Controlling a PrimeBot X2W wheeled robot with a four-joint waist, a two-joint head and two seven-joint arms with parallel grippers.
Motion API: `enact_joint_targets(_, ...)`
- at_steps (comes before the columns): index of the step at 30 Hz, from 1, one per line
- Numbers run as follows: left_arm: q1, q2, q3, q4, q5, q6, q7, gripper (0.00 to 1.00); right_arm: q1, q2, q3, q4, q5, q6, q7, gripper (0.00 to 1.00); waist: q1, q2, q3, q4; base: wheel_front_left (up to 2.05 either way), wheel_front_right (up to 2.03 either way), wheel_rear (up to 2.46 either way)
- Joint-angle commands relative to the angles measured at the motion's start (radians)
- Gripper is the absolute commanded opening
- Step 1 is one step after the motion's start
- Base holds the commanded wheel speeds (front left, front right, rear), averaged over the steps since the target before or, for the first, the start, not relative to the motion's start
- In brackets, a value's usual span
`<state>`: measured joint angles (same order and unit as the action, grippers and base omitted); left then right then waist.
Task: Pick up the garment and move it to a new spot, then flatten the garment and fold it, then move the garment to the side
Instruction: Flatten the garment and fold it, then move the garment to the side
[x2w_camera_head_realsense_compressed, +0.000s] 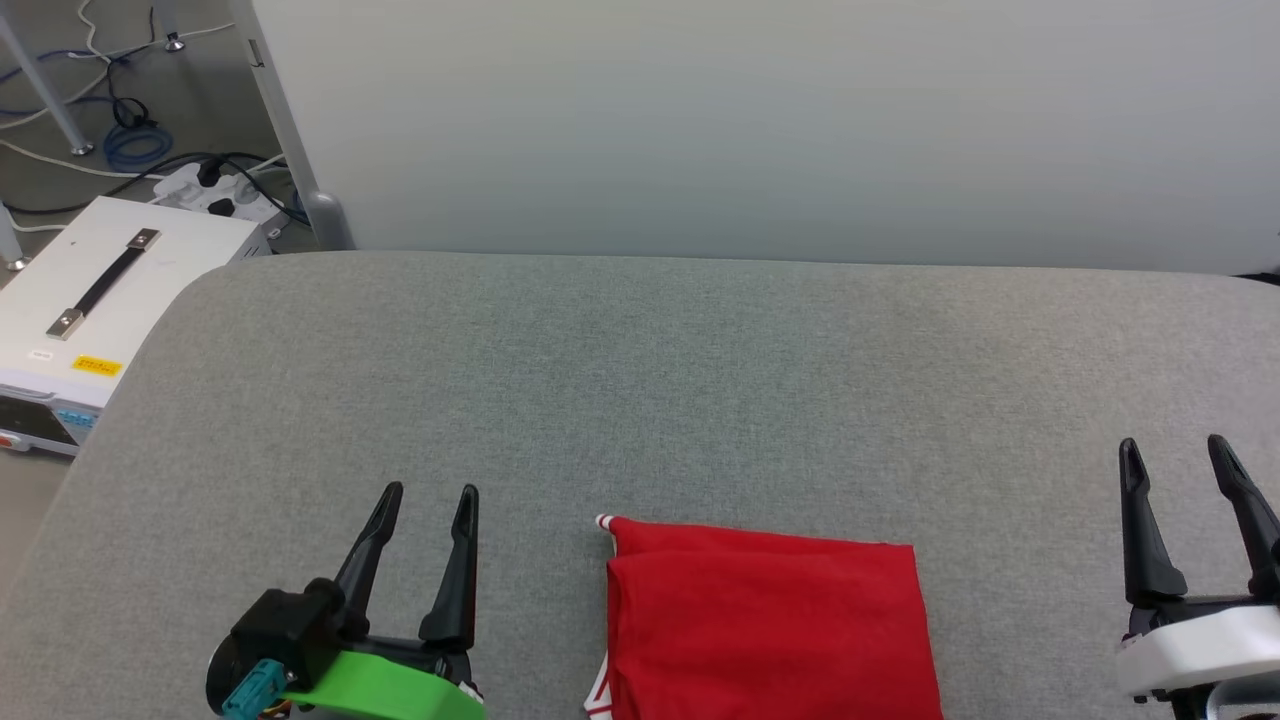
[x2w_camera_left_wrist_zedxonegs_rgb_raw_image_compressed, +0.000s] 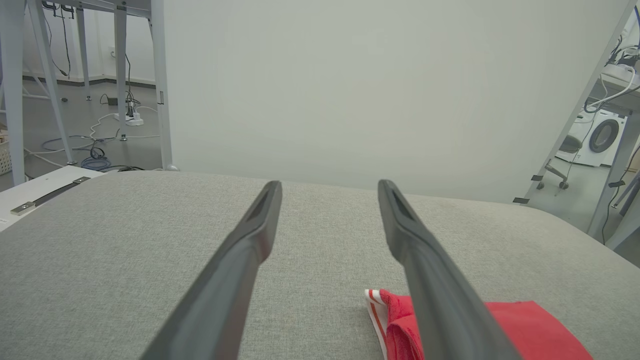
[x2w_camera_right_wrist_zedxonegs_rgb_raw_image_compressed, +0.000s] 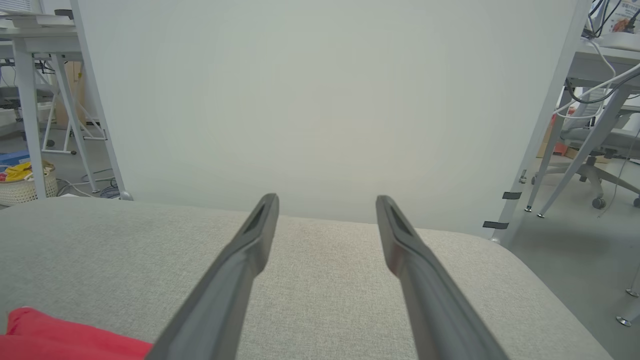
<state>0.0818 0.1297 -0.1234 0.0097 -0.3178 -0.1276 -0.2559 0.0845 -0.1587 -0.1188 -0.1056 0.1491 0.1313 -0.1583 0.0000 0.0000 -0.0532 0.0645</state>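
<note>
The garment (x2w_camera_head_realsense_compressed: 765, 625) is a red shirt folded into a neat rectangle, lying at the near middle of the grey table (x2w_camera_head_realsense_compressed: 640, 380), with a bit of red-and-white striped trim at its far left corner. In the left wrist view the garment (x2w_camera_left_wrist_zedxonegs_rgb_raw_image_compressed: 525, 327) lies low and to the right, partly behind one finger. A red edge of the garment (x2w_camera_right_wrist_zedxonegs_rgb_raw_image_compressed: 55, 337) sits at the lower left of the right wrist view. My left gripper (x2w_camera_head_realsense_compressed: 430, 492) stands open to the garment's left, apart from it. Far to its right my right gripper (x2w_camera_head_realsense_compressed: 1175, 445) is open too, with nothing between the fingers.
A pale backdrop panel (x2w_camera_head_realsense_compressed: 760, 120) stands along the table's far edge. A white case with a black handle (x2w_camera_head_realsense_compressed: 105, 285) sits off the table's left side, with cables (x2w_camera_head_realsense_compressed: 130, 140) on the floor behind it. Desk legs and a chair (x2w_camera_right_wrist_zedxonegs_rgb_raw_image_compressed: 600, 140) stand to the right.
</note>
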Motion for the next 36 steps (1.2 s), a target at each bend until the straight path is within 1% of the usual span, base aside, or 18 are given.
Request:
enact_joint_targets(1, 0.014, -0.005, -0.002, -0.006, -0.006, -0.003, -0.006, 1.00, 0.020, 0.020, -0.009, -0.006, -0.006, -0.001, -0.015, 1.00, 0.0000, 0.0000, 0.004, -0.001, 0.00, 0.00, 0.00)
enact_joint_targets(4, 0.014, -0.009, -0.006, -0.006, -0.007, -0.003, -0.006, 1.00, 0.043, 0.053, -0.018, -0.002, -0.006, -0.001, -0.029, 1.00, 0.0000, 0.0000, 0.011, -0.001, 0.00, 0.00, 0.00)
enact_joint_targets(9, 0.017, -0.009, -0.016, 0.006, -0.006, -0.003, -0.006, 1.00, 0.050, 0.074, -0.002, 0.029, -0.022, -0.001, -0.043, 1.00, 0.0000, 0.0000, 0.012, 0.000, 0.00, 0.00, 0.00)
enact_joint_targets(16, 0.012, -0.008, -0.015, 0.007, -0.007, -0.003, -0.006, 1.00, 0.040, 0.079, 0.002, 0.044, -0.016, -0.001, -0.039, 1.00, 0.0000, 0.0000, 0.013, 0.008, 0.00, 0.00, 0.00)
enact_joint_targets(23, 0.010, -0.012, -0.018, 0.008, -0.005, -0.003, -0.006, 1.00, 0.042, 0.069, 0.010, 0.034, 0.011, -0.001, 0.001, 1.00, 0.0000, 0.0000, 0.015, 0.017, 0.00, 0.00, 0.00)
enact_joint_targets(25, 0.008, -0.012, -0.022, 0.010, -0.003, -0.003, -0.006, 1.00, 0.044, 0.065, 0.024, 0.031, 0.030, -0.001, 0.038, 1.00, 0.0000, 0.0000, 0.017, 0.021, 0.00, 0.00, 0.00)
enact_joint_targets(27, 0.005, -0.011, -0.025, 0.011, -0.002, -0.003, -0.006, 1.00, 0.047, 0.048, 0.050, 0.031, 0.043, -0.001, 0.100, 1.00, 0.0000, 0.0000, 0.022, 0.026, 0.00, 0.00, 0.00)
enact_joint_targets(32, -0.008, -0.008, -0.033, 0.012, 0.001, -0.003, -0.006, 1.00, 0.046, 0.011, 0.110, 0.020, 0.086, -0.001, 0.298, 1.00, 0.0000, 0.0000, 0.042, 0.046, 0.00, 0.00, 0.00)
enact_joint_targets(36, -0.021, -0.007, -0.041, 0.013, 0.003, -0.003, -0.006, 1.00, 0.037, 0.006, 0.146, 0.033, 0.116, -0.001, 0.470, 1.00, 0.0000, 0.0000, 0.070, 0.067, 0.00, 0.00, 0.00)
